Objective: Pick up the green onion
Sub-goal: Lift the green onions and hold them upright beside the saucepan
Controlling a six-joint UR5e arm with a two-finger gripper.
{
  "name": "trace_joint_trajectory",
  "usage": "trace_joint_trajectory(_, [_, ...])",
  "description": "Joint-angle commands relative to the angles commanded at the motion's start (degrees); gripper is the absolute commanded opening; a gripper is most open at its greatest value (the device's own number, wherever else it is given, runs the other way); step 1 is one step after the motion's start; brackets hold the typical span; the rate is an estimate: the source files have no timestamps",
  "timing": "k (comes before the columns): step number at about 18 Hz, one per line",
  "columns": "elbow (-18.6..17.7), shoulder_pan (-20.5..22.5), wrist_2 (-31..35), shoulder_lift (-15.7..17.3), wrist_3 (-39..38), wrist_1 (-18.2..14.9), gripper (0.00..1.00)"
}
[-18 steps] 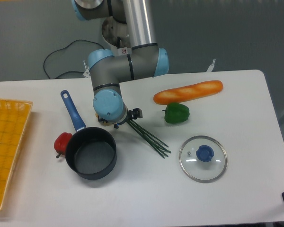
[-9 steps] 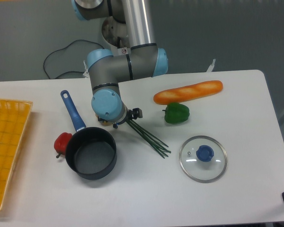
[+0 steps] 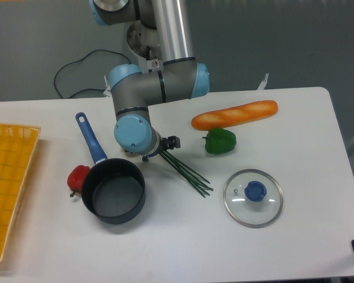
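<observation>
The green onion (image 3: 186, 171), a thin bundle of dark green stalks, lies on the white table and fans out toward the lower right. Its upper-left end runs under my gripper (image 3: 151, 152), which points down at that end, right beside the pot's far rim. The blue-capped wrist (image 3: 133, 133) covers the fingers, so I cannot see whether they are open or closed on the stalks. The onion's pale end is hidden under the gripper.
A black pot (image 3: 113, 191) with a blue handle sits just left of the onion, with a red pepper (image 3: 78, 178) beside it. A green bell pepper (image 3: 219, 141), a baguette (image 3: 235, 114) and a glass lid (image 3: 253, 197) lie to the right. A yellow basket (image 3: 9, 177) is at the left edge.
The wrist has barely moved. The green onion's free tips have stayed in place on the table.
</observation>
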Motion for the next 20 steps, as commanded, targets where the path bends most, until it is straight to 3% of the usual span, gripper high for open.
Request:
trace_joint_trajectory(2, [0.26, -0.26, 0.18, -0.44, 0.0, -0.09, 0.85])
trace_joint_trajectory(3, [0.79, -0.35, 0.35, -0.88, 0.0, -0.17, 0.71])
trace_joint_trajectory(7, [1.58, -0.62, 0.35, -1.49, 0.0, -0.7, 0.61])
trace_joint_trajectory(9, [1.76, -0.7, 0.35, -1.76, 0.0, -0.88, 0.45])
trace_joint_trajectory(12, [1.58, -0.88, 0.35, -2.11, 0.0, -0.79, 0.38])
trace_joint_trajectory(14, [1.84, -0.97, 0.35, -2.2, 0.0, -0.88, 0.26])
trace_joint_trajectory(17, [2.54, -0.97, 0.44, -2.11, 0.0, -1.23, 0.24])
trace_joint_trajectory(20, [4.56, -1.06, 0.53, -2.29, 1.14, -4.91, 0.15])
